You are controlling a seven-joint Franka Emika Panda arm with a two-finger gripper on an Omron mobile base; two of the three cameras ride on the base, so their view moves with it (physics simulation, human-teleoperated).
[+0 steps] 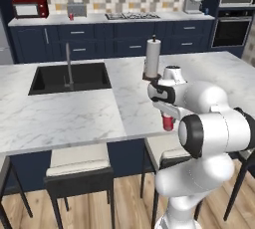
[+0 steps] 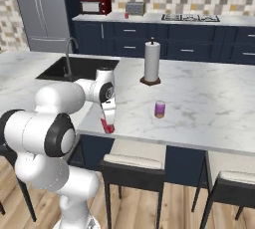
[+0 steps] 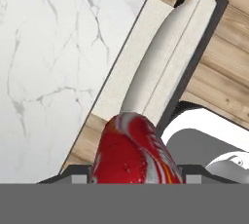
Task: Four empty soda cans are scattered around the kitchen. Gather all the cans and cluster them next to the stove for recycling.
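The gripper [image 2: 107,125] is gripping one red can [image 2: 108,127] at the counter's [image 2: 209,108] front edge, one purple can [image 2: 160,109] standing mid-counter.

No lettering, brand, number or sign can be read anywhere. The red can [image 3: 133,152] bears white and yellow swirls, perhaps a logo, but too blurred to read.

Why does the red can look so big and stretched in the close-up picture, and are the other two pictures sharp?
Hand view: the red can sits right against the lens between the gripper tips, so it looms large and smeared. Left base view: soft and low in detail, with flat, even light and the can small. Right base view: the same softness, with no visible shadows under the purple can and the paper-towel roll.
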